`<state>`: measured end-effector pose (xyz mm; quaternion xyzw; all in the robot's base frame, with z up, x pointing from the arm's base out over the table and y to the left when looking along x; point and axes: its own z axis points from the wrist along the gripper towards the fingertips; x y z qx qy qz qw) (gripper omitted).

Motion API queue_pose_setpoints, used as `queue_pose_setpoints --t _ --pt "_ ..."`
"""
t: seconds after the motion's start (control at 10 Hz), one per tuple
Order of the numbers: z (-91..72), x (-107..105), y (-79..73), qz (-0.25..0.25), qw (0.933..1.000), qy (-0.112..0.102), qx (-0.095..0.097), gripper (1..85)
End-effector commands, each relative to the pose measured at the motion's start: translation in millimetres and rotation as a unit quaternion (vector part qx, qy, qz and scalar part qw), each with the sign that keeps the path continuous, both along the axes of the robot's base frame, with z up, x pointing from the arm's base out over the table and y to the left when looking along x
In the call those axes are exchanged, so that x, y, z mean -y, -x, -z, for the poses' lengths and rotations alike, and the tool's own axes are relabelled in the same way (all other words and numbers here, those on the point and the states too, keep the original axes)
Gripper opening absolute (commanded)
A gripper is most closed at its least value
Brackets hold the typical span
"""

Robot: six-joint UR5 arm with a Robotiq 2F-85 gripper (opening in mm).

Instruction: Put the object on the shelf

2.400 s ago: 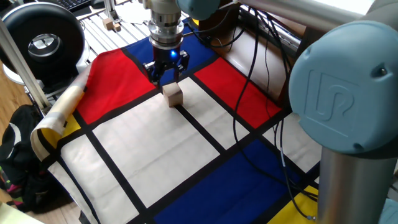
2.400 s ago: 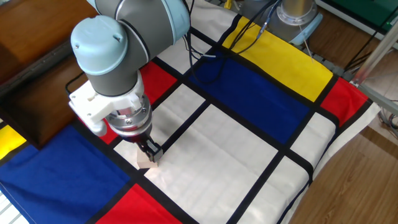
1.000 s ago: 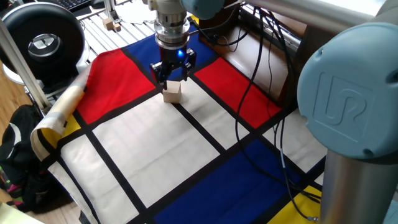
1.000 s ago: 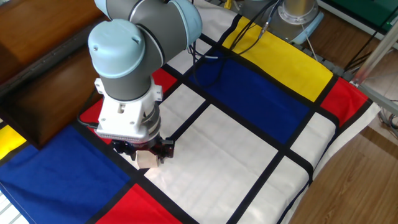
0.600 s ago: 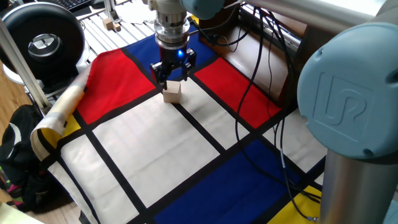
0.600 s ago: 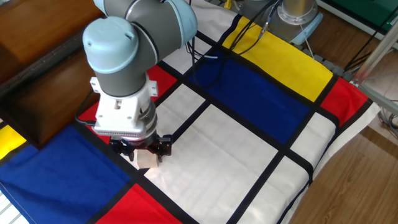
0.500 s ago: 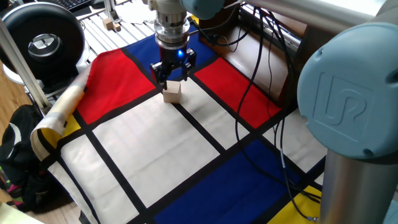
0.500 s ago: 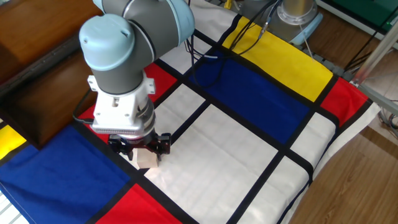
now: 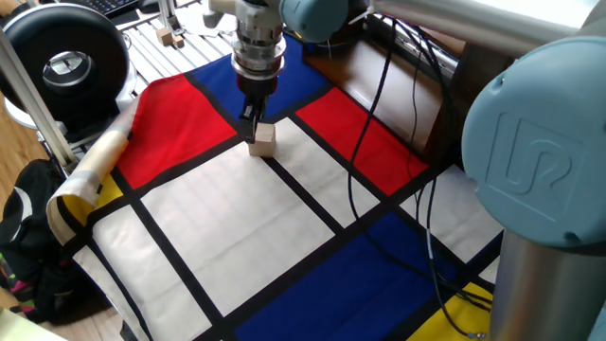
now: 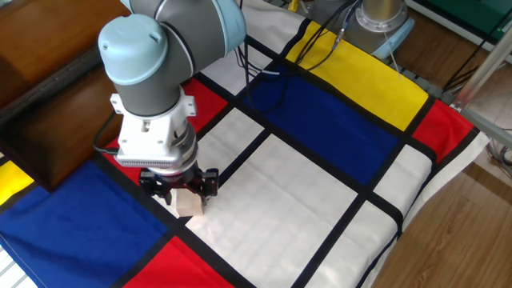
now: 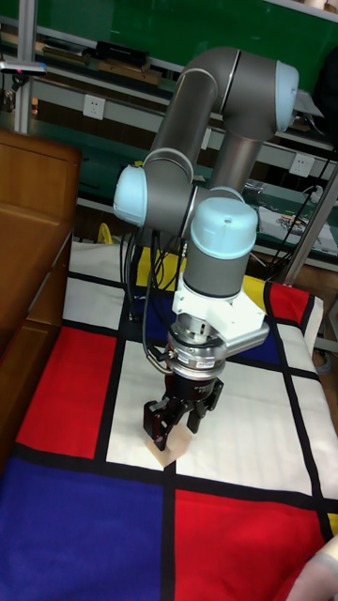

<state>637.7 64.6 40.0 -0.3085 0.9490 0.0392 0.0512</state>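
The object is a small pale wooden cube (image 9: 263, 140) on a white panel of the colour-block cloth, next to a black stripe. It also shows as the cube (image 10: 189, 205) and the cube (image 11: 167, 441). My gripper (image 9: 252, 121) points down right over it and stands open, with one finger on each side of the cube (image 10: 183, 189) and a gap to both faces. The fingertips (image 11: 175, 420) reach about the cube's top half. The dark brown shelf (image 10: 48, 96) stands along the cloth's edge close to the arm and appears as the shelf (image 9: 379, 66) and the shelf (image 11: 28, 235).
Black cables (image 9: 379, 123) trail over the red and white panels by the shelf. A black round device (image 9: 66, 62) and a rolled cloth edge (image 9: 95, 161) lie to the left. Tiny wooden blocks (image 9: 170, 38) sit on a silver slatted frame behind. The arm's base (image 10: 384, 20) stands at the near right.
The wrist has turned about its vertical axis, so the fingers now straddle the cube along another direction. The gripper has shifted slightly over the cube. The cube has not moved.
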Motion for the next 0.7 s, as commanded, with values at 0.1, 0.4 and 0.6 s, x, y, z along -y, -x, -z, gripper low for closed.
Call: queue_pose_setpoints --t 0.1,0.4,0.6 --pt "0.9 -1 -0.9 0.011 0.9999 -0.009 0.005 55.3" --pt "2.1 -4 -2.2 0.007 0.9999 -0.014 0.008 55.7" --pt "5.7 -13 -4.2 0.008 0.9994 -0.032 0.012 56.3"
